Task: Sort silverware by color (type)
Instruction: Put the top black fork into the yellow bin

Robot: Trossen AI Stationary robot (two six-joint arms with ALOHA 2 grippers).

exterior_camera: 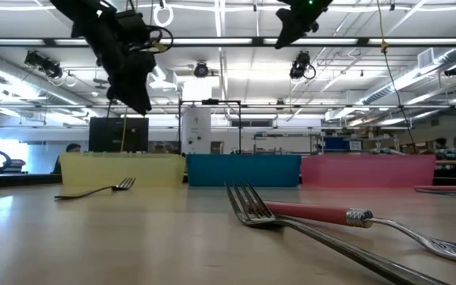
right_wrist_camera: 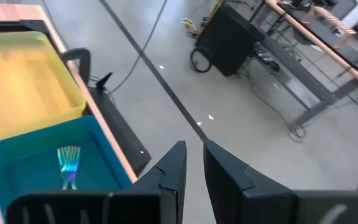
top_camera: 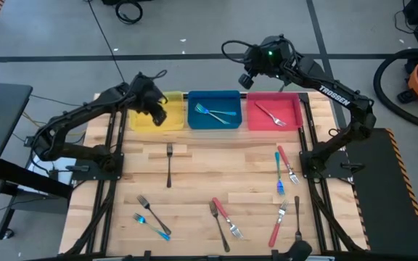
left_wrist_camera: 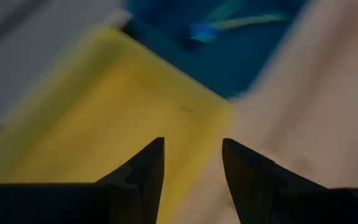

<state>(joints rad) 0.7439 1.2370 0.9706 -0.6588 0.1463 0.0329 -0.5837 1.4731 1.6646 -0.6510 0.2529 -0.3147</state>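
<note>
The left gripper (left_wrist_camera: 192, 168) hangs over the yellow bin (top_camera: 151, 118), its fingers (left_wrist_camera: 146, 171) parted with nothing between them; straight below them lies the bin's bare floor, and past their tips the blue bin (top_camera: 214, 110) with blue forks (top_camera: 216, 114) in it. The right gripper (right_wrist_camera: 194, 163) is raised beyond the back edge of the blue and red bins, its fingers (right_wrist_camera: 169, 168) drawn close with a narrow gap and gripping nothing; beneath them is the floor, and to one side the blue bin with a fork's tines showing. The red bin (top_camera: 274, 112) holds a red fork (top_camera: 270, 114). Well away from both sets of fingers, the remaining forks (top_camera: 223, 217) lie scattered on the counter (top_camera: 194, 174): dark, blue-handled and red-handled, some close to each other, one dark fork (top_camera: 169, 164) alone nearest the yellow bin.
</note>
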